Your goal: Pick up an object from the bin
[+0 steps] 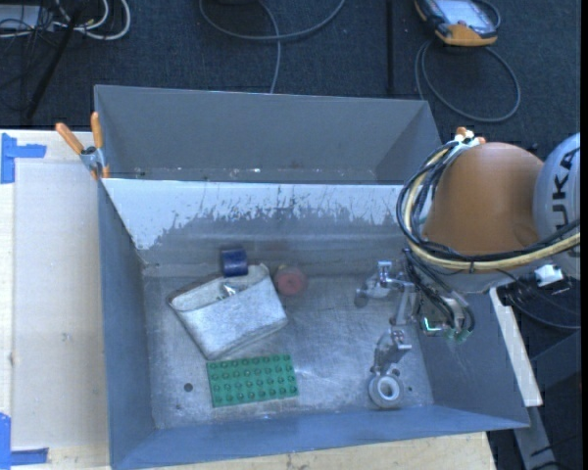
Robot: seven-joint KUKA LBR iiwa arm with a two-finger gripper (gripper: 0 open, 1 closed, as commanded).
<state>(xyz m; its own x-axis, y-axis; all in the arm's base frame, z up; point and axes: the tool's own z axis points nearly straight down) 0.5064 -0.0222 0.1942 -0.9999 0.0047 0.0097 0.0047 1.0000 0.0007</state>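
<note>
A small pale ring [384,391] lies at the near right of the grey metal bin [265,155].
My gripper [384,319] stands spread and empty just above it, perhaps touching; a green studded plastic plate [254,379] lies well left.

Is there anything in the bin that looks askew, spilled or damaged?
Nothing looks spilled or broken. Only the grey rectangular padded block, left of centre, lies askew, turned at an angle to the walls of the grey metal bin. The green studded plastic plate in front of it lies nearly straight.
</note>
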